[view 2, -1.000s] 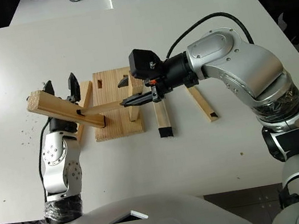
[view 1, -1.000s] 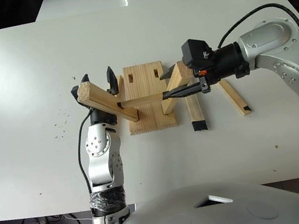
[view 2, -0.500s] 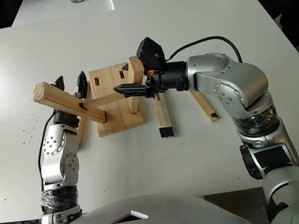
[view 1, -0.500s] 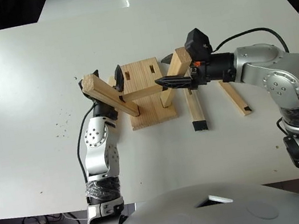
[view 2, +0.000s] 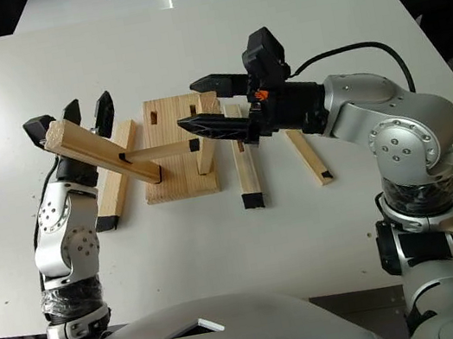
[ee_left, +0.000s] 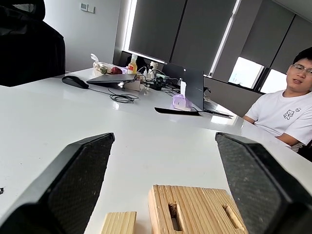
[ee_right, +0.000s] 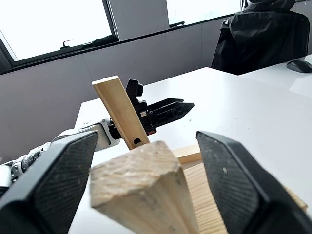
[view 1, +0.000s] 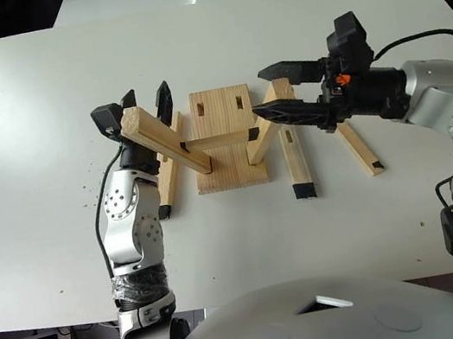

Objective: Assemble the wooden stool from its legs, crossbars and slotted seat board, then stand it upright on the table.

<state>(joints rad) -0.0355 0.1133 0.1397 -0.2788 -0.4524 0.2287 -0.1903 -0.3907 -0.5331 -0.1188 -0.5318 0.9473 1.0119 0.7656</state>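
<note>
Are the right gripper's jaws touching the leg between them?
Apart. In the right wrist view the leg sits between the open jaws of the right gripper, a gap each side.

Right tool, fingers spread, straddles an upright leg over the seat board on the worktop

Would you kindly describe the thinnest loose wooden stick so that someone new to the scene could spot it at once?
On the white table, find the flat slotted seat board in the middle. Towards the robot's right lies a thick loose leg, and beyond it the thin stick, slanted. It is much slimmer than the legs and is the outermost wooden piece on that side.
</note>
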